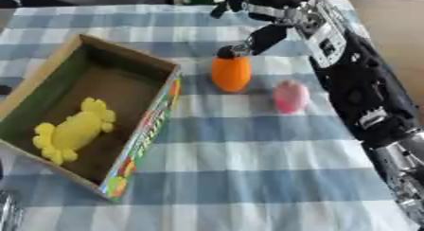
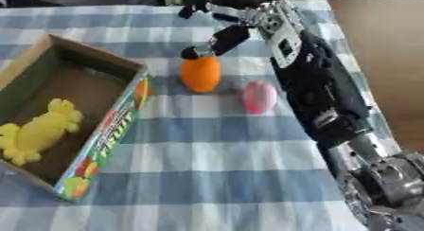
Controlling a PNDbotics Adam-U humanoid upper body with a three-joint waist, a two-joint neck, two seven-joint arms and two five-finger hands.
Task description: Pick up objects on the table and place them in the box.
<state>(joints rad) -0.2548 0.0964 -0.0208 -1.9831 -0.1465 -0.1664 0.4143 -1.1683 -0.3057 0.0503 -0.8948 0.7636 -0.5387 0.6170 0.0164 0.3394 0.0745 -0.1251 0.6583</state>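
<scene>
A blue-and-white checked tablecloth (image 1: 248, 168) covers the table.

One word can be read, on the box. The box (image 1: 150, 126) has a colourful printed band along its near outer wall, with green, red, orange and yellow patches and lettering on it that reads "FRUIT". The silver plates on the right arm show dark shapes, none of them legible as a label.
</scene>
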